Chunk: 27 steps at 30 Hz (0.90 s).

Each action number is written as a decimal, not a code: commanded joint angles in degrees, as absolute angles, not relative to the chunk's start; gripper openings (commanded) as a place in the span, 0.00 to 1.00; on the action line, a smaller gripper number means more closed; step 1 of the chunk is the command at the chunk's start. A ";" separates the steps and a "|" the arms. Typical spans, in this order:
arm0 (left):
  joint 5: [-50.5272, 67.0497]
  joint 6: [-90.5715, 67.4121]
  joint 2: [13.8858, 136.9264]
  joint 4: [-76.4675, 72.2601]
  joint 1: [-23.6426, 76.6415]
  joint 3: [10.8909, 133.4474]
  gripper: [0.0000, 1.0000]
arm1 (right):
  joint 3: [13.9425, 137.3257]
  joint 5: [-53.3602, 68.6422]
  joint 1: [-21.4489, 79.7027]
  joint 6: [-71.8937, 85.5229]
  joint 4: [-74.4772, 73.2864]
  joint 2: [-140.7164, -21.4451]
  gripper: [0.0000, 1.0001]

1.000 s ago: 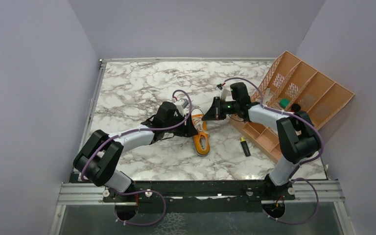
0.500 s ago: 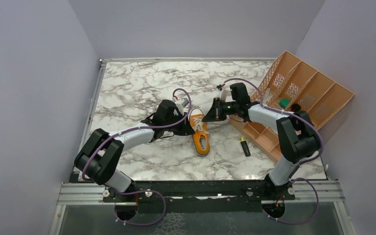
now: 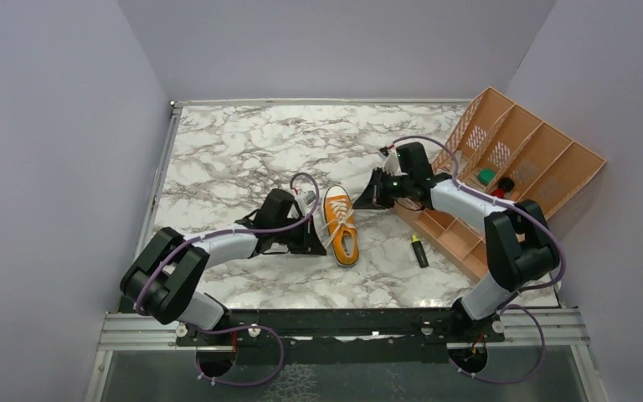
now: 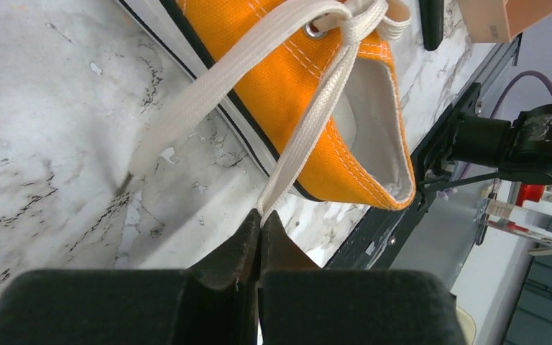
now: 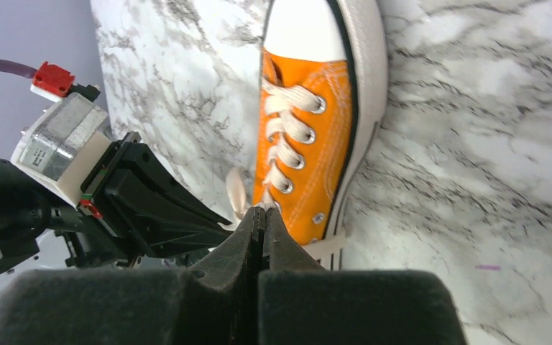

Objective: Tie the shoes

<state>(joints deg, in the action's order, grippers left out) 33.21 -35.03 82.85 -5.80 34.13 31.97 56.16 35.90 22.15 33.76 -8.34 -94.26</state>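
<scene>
The orange shoe (image 3: 342, 228) lies on the marble table, white toe cap pointing away from the arm bases. My left gripper (image 3: 316, 241) sits low at the shoe's left side, shut on the end of a white lace (image 4: 307, 133) that runs taut up to the top eyelet. In the left wrist view the shoe (image 4: 313, 86) fills the top, and the left gripper (image 4: 261, 217) pinches the lace tip. A second lace strand (image 4: 201, 93) trails flat onto the marble. My right gripper (image 3: 366, 200) is at the shoe's right side. In its wrist view the right gripper (image 5: 262, 212) is shut on lace by the shoe (image 5: 309, 144).
An orange divided organiser (image 3: 523, 163) leans at the right edge, holding a green item (image 3: 487, 176). A black and yellow marker (image 3: 419, 249) lies right of the shoe. Purple walls close in the table on three sides.
My left gripper has shut on the lace end and drawn back toward the near left. The right arm shifted slightly away and right. The shoe stayed as it lay.
</scene>
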 commanded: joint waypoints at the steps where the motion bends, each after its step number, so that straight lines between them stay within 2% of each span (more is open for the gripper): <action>1: 33.48 -34.84 85.79 1.02 34.01 33.23 0.00 | 53.03 26.35 20.72 36.54 -7.26 -90.56 0.01; 9: 23.21 -36.20 83.72 10.75 33.88 31.85 0.00 | 52.64 23.22 18.48 37.85 -7.50 -90.39 0.01; 18: 23.20 -34.14 84.56 13.18 33.66 30.79 0.00 | 56.82 21.54 15.32 36.16 -9.23 -92.87 0.01; 21: 24.28 -34.07 83.92 13.16 33.50 30.47 0.00 | 58.78 23.56 15.39 32.22 -9.61 -93.27 0.01; 24: 30.30 -33.97 82.70 7.32 33.49 30.03 0.00 | 61.72 34.12 15.97 25.84 -12.37 -94.39 0.01; 25: 31.00 -33.66 82.69 6.39 33.49 30.40 0.00 | 61.03 38.32 16.38 25.09 -11.11 -93.77 0.02; 27: 32.64 -32.73 83.53 5.70 33.49 31.56 0.00 | 62.10 44.72 17.37 23.63 -13.67 -94.84 0.22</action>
<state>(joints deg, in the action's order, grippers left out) 28.14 -35.44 83.24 5.67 33.65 31.90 59.96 30.61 15.51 30.24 -10.07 -93.49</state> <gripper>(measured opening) 0.006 0.085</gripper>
